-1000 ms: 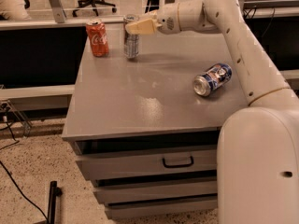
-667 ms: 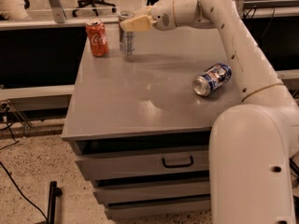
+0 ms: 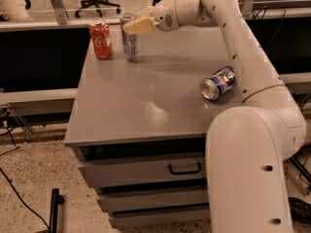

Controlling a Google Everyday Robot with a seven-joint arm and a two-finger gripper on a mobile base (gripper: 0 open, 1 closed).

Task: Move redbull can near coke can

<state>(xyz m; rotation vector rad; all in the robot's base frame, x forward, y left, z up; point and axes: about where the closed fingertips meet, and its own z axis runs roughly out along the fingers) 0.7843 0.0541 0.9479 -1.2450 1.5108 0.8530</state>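
Observation:
The redbull can [image 3: 129,43], slim and silver with blue-grey panels, stands upright near the back of the grey table [image 3: 141,110], left of centre. My gripper [image 3: 135,26] reaches in from the right and is shut on its upper part. The coke can [image 3: 100,40], red with white script, stands upright just to the left of the redbull can, with a small gap between them.
A wider blue, red and white can [image 3: 218,82] lies on its side near the table's right edge, next to my arm. Drawers with a black handle [image 3: 184,169] are under the tabletop. A rail and office chairs stand behind the table.
My gripper has moved left with the redbull can, bringing it closer to the coke can. The other cans have not moved.

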